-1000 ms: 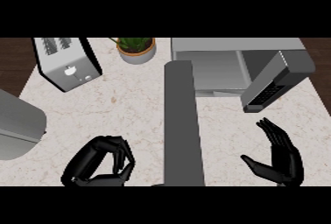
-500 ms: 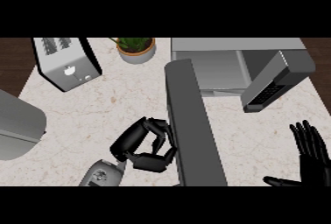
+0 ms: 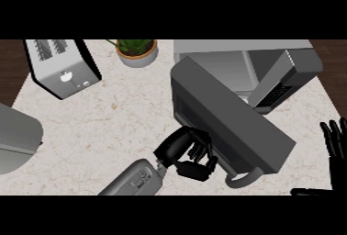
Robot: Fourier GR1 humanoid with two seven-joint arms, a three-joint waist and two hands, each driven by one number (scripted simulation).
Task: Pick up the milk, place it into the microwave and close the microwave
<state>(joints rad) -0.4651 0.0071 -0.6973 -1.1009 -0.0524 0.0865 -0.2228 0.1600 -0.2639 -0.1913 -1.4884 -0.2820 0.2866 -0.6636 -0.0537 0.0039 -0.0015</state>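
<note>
Left hand [image 3: 184, 153] of mine sits near the middle of the counter [image 3: 108, 124], at the near end of the microwave door [image 3: 227, 128]. Its fingers [image 3: 198, 149] are bent over and rest against the door's outer face, with the thumb tucked low near the door's handle [image 3: 245, 178]. I see nothing enclosed in that hand, so it is clenched on itself while it touches the panel. My grey forearm [image 3: 132, 180] runs back from it toward the near left edge of the view.

Right hand [image 3: 335, 144] of mine shows at the far right edge, fingers straight and pointing away from me, resting apart from everything; its thumb shows as a dark strip at the near right corner.

That door stands at an angle, running from the far middle of the counter toward the near right, part way between wide open and closed. Beyond it, the microwave [image 3: 271, 69] takes up the far right corner, its cavity [image 3: 227, 69] visible past the door's top edge. I cannot make out the milk anywhere; whether it stands inside the cavity is hidden from me.

On the far left stands a silver toaster [image 3: 61, 69], and just right of it a potted plant [image 3: 137, 50]. A grey rounded appliance [image 3: 17, 142] fills the left edge, well apart from my left hand.
</note>
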